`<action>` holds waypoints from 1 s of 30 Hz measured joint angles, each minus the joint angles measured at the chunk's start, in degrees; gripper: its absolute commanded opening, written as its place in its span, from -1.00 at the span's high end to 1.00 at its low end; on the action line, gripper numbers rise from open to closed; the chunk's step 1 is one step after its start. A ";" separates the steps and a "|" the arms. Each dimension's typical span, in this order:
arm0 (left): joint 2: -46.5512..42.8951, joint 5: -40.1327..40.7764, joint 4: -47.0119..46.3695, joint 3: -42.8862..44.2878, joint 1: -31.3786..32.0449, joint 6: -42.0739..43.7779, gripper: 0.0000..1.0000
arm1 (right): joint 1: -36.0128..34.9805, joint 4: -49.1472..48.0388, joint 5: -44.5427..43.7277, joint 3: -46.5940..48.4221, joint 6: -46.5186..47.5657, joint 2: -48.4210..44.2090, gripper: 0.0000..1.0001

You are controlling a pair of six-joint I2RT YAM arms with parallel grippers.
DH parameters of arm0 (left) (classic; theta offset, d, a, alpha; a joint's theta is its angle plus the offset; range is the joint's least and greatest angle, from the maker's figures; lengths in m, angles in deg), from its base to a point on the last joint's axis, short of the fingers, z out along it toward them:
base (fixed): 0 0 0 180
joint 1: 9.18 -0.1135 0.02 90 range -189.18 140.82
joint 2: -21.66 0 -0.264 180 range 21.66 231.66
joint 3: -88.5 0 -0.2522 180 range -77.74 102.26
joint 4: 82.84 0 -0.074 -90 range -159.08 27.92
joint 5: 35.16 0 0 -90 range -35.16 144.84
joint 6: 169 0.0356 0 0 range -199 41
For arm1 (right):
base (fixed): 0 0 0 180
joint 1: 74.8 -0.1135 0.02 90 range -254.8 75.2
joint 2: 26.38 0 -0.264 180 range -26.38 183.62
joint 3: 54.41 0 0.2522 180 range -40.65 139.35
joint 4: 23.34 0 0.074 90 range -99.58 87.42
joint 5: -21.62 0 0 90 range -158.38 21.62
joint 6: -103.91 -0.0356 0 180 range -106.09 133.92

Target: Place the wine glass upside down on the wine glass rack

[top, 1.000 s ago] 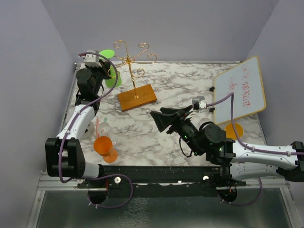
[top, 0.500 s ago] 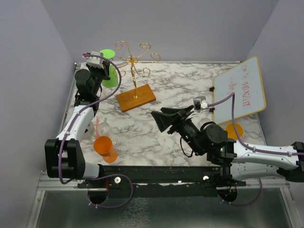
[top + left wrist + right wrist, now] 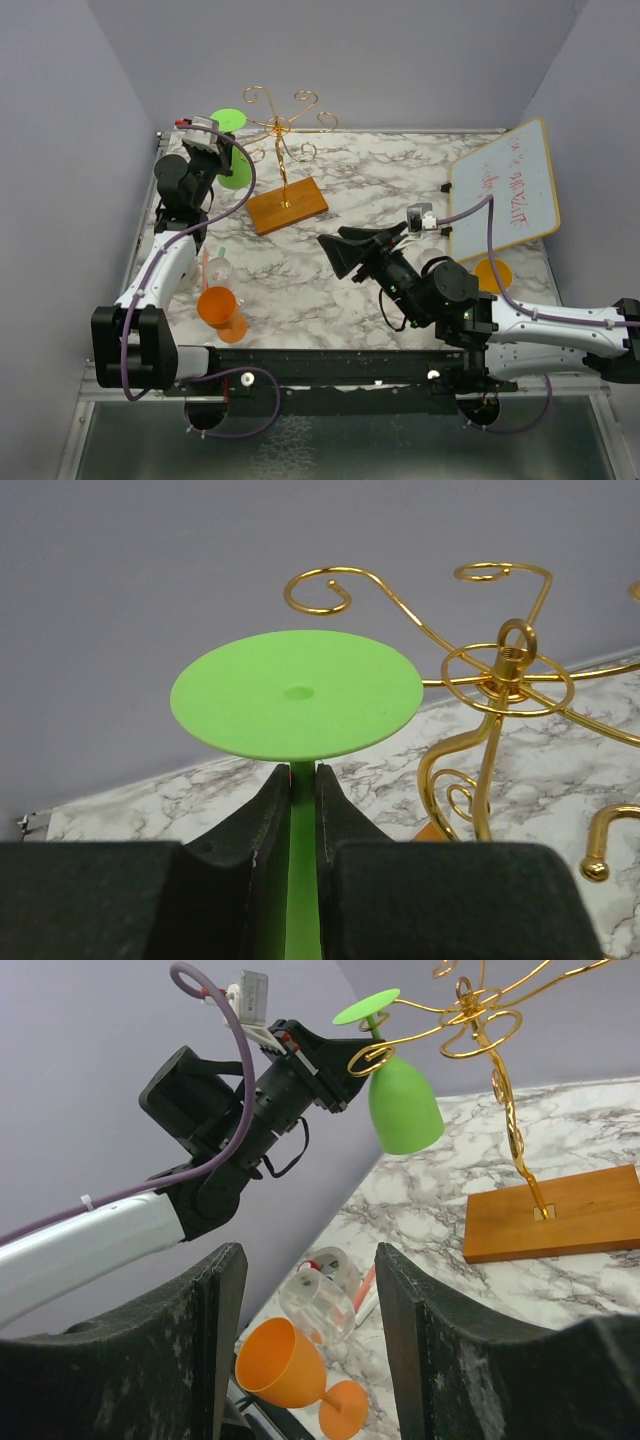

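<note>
Toward the far left corner of the marble tabletop [image 3: 400, 180], the wine glass rack [image 3: 284, 150] stands on its wooden base [image 3: 288, 205]. The green wine glass [image 3: 237, 168] is held inverted in the air just left of the scroll arms. The left gripper [image 3: 300, 780] is clamped on the thin stem [image 3: 301, 880] right under the upturned foot [image 3: 296, 693]. The right gripper [image 3: 310, 1340] is kept well apart, nearer the middle of the tabletop, with its jaws spread and empty.

In the right wrist view one gold curl [image 3: 372, 1057] overlaps the stem, yet whether the stem sits inside it cannot be told. Should the glass be released with the stem outside that curl, a drop onto the tabletop would be likely. If the foot or the bowl [image 3: 403, 1105] is pushed against the wire, the light rack could be tipped or slid. A slip of the smooth stem within the grip is also to be feared.
</note>
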 measured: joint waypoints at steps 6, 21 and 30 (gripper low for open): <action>-0.39 -4.22 -0.20 -0.17 0.00 0.72 1.00 | 0.00 0.02 0.00 -0.44 -0.17 -0.11 -0.20; -1.97 -4.37 -0.31 -3.78 -0.17 -0.35 -0.16 | 0.00 0.07 -0.02 -0.63 -0.59 -1.25 -0.21; -9.94 2.51 10.56 -4.35 -0.11 -2.64 -0.84 | 0.00 3.93 -0.02 -0.63 -2.95 -3.13 -0.24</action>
